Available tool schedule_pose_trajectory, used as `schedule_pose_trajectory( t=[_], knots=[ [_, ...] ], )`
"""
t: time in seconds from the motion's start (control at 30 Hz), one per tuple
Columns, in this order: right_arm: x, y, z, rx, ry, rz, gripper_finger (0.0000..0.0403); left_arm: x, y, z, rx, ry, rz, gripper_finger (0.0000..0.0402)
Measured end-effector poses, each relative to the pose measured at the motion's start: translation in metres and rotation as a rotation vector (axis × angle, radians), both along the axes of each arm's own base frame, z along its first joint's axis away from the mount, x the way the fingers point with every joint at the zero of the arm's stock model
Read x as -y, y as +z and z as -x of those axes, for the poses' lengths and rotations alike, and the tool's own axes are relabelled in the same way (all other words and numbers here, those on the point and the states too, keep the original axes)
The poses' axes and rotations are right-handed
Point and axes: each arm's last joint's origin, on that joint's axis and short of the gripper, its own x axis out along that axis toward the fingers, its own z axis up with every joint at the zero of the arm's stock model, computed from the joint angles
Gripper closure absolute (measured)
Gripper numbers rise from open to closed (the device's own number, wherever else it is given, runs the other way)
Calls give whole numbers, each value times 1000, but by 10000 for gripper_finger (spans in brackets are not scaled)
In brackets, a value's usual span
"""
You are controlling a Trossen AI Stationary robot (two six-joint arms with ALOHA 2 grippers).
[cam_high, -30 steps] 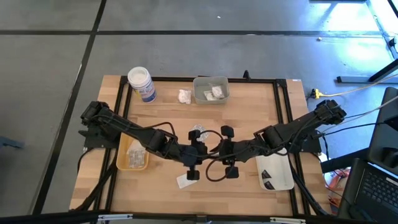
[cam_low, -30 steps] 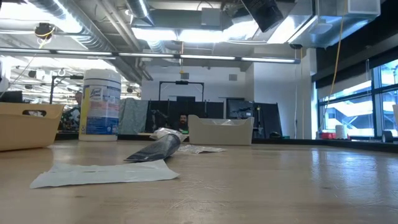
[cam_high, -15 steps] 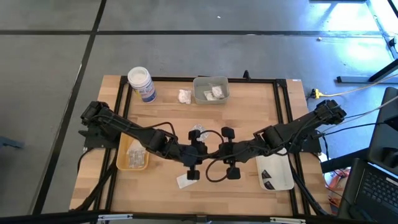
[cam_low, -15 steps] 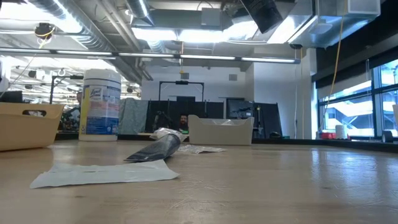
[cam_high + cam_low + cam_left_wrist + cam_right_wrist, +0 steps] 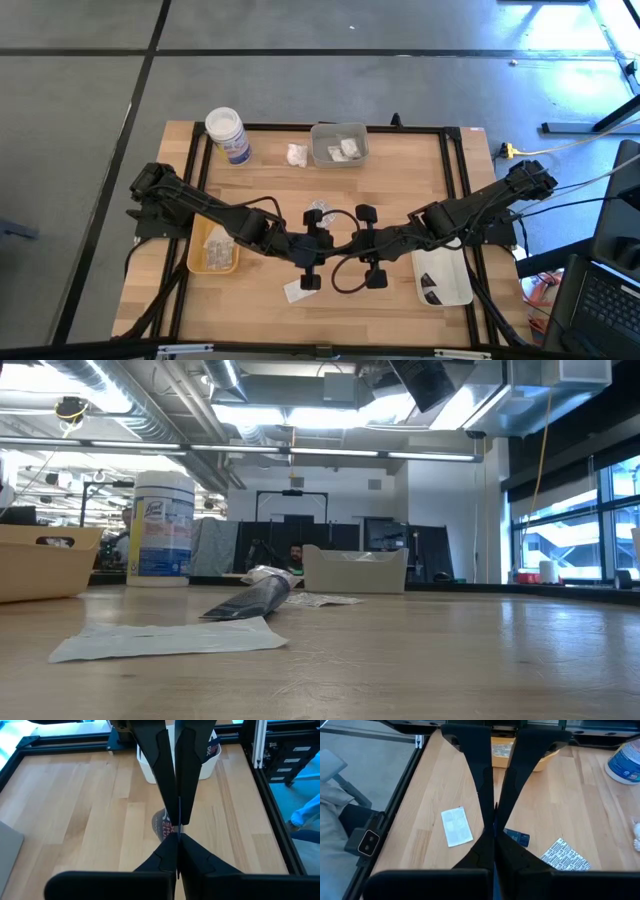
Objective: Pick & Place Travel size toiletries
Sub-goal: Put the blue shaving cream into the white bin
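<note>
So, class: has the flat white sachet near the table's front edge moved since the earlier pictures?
No. In the high view the flat white sachet lies just as far from the yellow tray as before.

pale wood table (image 5: 400, 200), matt black frame (image 5: 455, 160)

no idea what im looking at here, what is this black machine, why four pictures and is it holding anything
It is a robot with two dark arms at a wooden table. One picture looks down from above, one looks level across the tabletop, and two come from cameras on the arms' wrists. The left gripper and the right gripper sit near the table's middle, both shut on a thin, flat packet. Scattered around are small toiletries: a flat white sachet, a dark tube, a white lumpy packet. There is also a big white jar, a yellow tray, a clear tray and a white tray.
</note>
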Motion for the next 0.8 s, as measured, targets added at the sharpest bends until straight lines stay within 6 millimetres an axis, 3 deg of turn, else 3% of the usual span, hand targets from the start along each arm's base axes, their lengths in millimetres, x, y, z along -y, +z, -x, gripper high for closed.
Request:
schedule_pose_trajectory(
  t=[0.13, 0.33, 0.53, 0.67, 0.8],
  knots=[
    [0, 0, 0, -1, 10, 8, 401, 0, 1, 0, 7, -5, -15, 375],
    [0, 0, 9, -66, 57, 7, 402, 5, 3, 5, -1, -37, -47, 300],
    [-10, 13, 44, -86, 29, 23, 402, 2, 25, 30, -4, -50, -45, 239],
    [-21, 27, 73, -27, -21, 43, 402, 9, 41, 48, 46, -29, -80, 229],
    [-38, 33, 100, 27, -46, 51, 403, 19, 45, 58, 76, -2, -147, 230]
  ],
)
